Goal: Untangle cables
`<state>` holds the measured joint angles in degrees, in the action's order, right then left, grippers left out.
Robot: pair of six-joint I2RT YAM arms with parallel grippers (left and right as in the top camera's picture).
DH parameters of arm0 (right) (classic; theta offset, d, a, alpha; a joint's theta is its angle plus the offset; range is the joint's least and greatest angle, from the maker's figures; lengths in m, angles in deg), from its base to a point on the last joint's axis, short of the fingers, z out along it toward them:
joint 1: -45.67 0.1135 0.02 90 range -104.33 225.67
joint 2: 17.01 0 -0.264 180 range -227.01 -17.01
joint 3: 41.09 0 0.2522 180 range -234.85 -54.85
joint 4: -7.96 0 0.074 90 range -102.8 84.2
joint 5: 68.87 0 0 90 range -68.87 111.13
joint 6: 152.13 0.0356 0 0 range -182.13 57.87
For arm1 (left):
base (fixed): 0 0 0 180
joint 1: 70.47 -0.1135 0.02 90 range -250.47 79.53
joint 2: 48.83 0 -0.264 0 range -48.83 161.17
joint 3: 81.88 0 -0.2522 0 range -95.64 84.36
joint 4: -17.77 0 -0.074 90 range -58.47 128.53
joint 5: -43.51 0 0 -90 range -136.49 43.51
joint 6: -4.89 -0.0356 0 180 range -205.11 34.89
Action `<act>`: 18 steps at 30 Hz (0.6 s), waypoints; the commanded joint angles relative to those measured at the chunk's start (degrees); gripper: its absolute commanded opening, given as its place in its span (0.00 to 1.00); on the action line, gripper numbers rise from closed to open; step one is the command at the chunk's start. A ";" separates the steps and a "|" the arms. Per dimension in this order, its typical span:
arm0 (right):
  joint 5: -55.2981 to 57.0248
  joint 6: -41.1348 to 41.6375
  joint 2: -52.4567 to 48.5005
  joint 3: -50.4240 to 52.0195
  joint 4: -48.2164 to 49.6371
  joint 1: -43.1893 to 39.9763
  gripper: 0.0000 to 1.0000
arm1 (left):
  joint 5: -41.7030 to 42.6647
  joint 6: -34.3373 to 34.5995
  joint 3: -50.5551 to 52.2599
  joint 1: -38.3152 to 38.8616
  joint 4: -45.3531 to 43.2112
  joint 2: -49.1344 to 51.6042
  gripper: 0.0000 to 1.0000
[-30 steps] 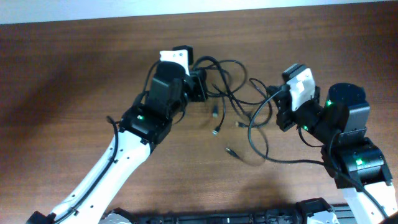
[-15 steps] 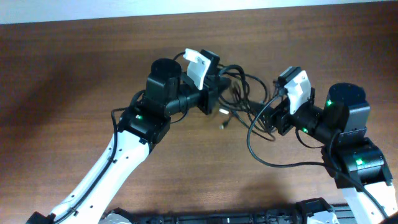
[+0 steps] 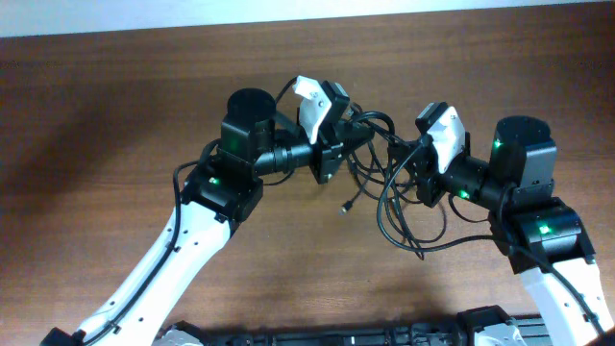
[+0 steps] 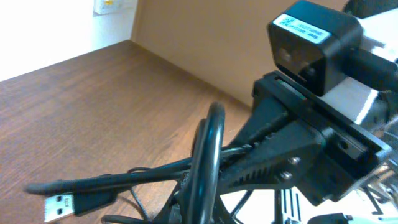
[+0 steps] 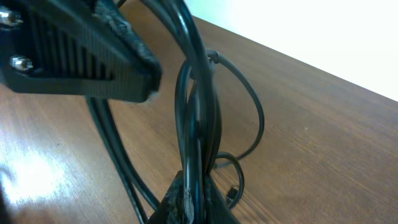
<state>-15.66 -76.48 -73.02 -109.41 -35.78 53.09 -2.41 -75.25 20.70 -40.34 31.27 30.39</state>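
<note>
The cables (image 3: pixel 371 154) are a tangle of thin black cords hanging between my two grippers above the brown table, with loops drooping to the wood (image 3: pixel 413 240) and one plug (image 3: pixel 344 206) dangling. My left gripper (image 3: pixel 348 139) is shut on the tangle from the left. In the left wrist view the cables (image 4: pixel 208 155) cross right in front of the lens and a USB plug (image 4: pixel 62 204) sticks out to the left. My right gripper (image 3: pixel 404 159) is shut on them from the right; its jaws (image 5: pixel 193 202) pinch several strands (image 5: pixel 193 124).
The brown wooden table (image 3: pixel 115 115) lies under both arms. A pale wall runs along its far edge (image 3: pixel 307 12). The opposing gripper's black body (image 4: pixel 298 155) fills the right of the left wrist view, and a black finger (image 5: pixel 81 56) crosses the upper left of the right wrist view.
Both grippers have moved toward each other. The left gripper has swung right and turned, and the cables, earlier hanging more spread out, now bunch between them.
</note>
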 commanded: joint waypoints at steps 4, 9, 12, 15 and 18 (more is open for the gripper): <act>-1.79 0.50 0.42 -0.52 0.00 0.04 0.04 | -14.58 3.04 -0.63 0.07 0.83 -1.79 0.00; -1.77 1.55 1.46 -0.52 0.15 0.04 0.04 | -40.54 16.24 -0.63 0.07 10.36 -1.79 0.00; -1.25 1.57 2.49 -0.52 0.26 0.04 0.04 | -44.54 19.47 -0.63 0.07 14.40 -1.79 0.00; 4.20 5.07 3.13 -0.52 0.26 0.04 0.04 | -44.54 20.39 -0.63 0.07 15.26 -1.79 0.00; 10.45 9.44 3.72 -0.52 0.15 0.04 0.04 | -44.24 22.08 -0.63 -0.72 15.80 -1.79 0.00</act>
<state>-13.54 -72.63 -71.36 -109.41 -35.80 53.27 -40.12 -56.38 20.70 -39.36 46.16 29.58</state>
